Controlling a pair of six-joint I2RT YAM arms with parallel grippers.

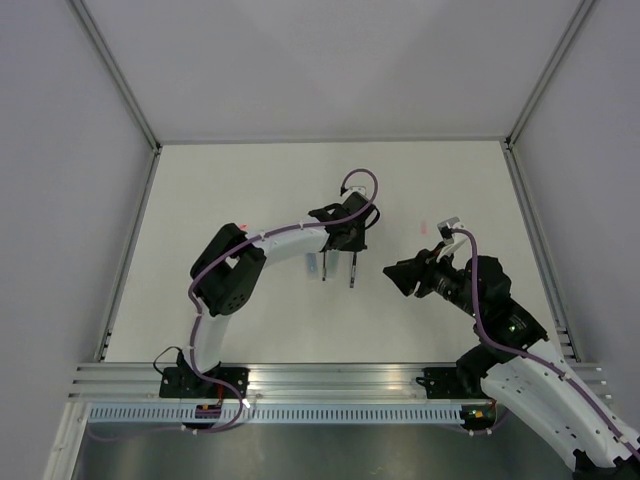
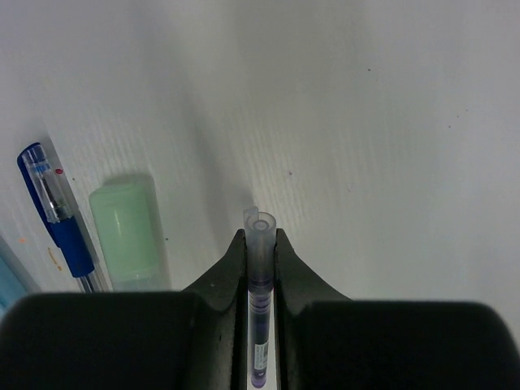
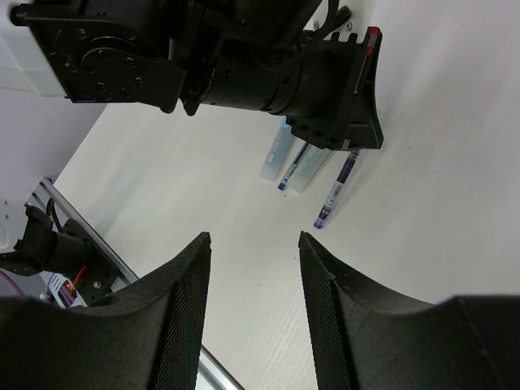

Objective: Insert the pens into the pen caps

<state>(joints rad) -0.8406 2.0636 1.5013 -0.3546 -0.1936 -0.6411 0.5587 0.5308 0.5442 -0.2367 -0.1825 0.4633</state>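
Jaws of the left gripper (image 2: 260, 244) pinched tight on the purple pen (image 2: 260, 325), one finger on each flank. The pen's long axis runs straight along the fingers. Its pale translucent end pokes just past the fingertips, and the dark barrel runs back between them toward the wrist. The pen is off to no side, dead centre in the grip. On the table (image 2: 390, 122) just left of these jaws lies the mint cap (image 2: 126, 231), roughly parallel to the held pen and not touching it. Left of the cap lies the blue pen (image 2: 57, 211), close alongside it. The light blue cap (image 3: 276, 154) is the far one of that row, seen best from the right wrist. The right gripper (image 3: 253, 244) has its jaws spread wide with nothing between them. It faces the left gripper, and the held pen is ahead and slightly right of its centre line. The caps sit on the far side of the left gripper, so the left arm is much the nearer to them. Likely need: a cap's bore lined up with the pen's axis; the free right jaws would have to reach past the left gripper to fetch one.
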